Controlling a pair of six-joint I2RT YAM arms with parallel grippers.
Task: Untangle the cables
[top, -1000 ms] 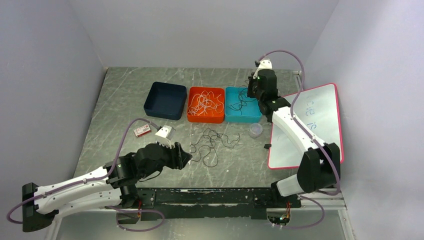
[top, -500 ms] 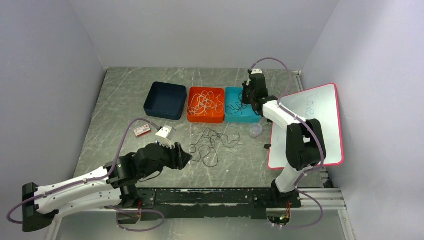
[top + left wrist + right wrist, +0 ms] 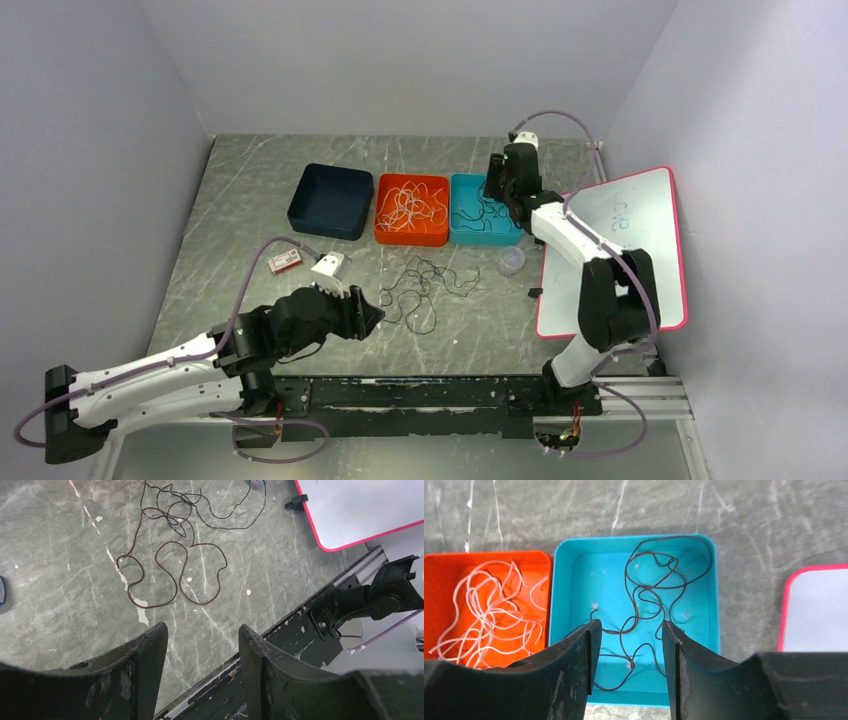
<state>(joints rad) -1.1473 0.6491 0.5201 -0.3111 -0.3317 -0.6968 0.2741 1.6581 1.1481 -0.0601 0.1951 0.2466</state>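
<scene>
**Desk:** How far along are we?

**Operator:** Partway, by my reading. The white cables (image 3: 489, 612) lie loose in the orange tray (image 3: 444, 570). One dark cable (image 3: 659, 595) lies curled in the teal tray (image 3: 574, 580) beside it. What's left is the black tangle (image 3: 425, 290) out on the table (image 3: 250, 200), between the trays and my left arm.

**Desk:** Is the right side holding anything?

**Operator:** No. My right gripper (image 3: 626, 630) hangs over the near part of the teal tray, jaws a moderate way apart. I can see the dark cable through the gap, but it lies on the tray floor below and isn't pinched.

**Desk:** And the left?

**Operator:** My left gripper (image 3: 202, 627) hovers well above the table near its front edge, jaws parted to a middling width with nothing between them. The nearest loops of the tangle lie below and ahead of its fingertips, not touching.

**Desk:** How bad is that pile?

**Operator:** In the left wrist view the near loops lie fairly open. Farther off the strands cross closely, and I can't tell how many cables are in there. I'd guess I need several more pulls before the table pile is sorted.
</scene>
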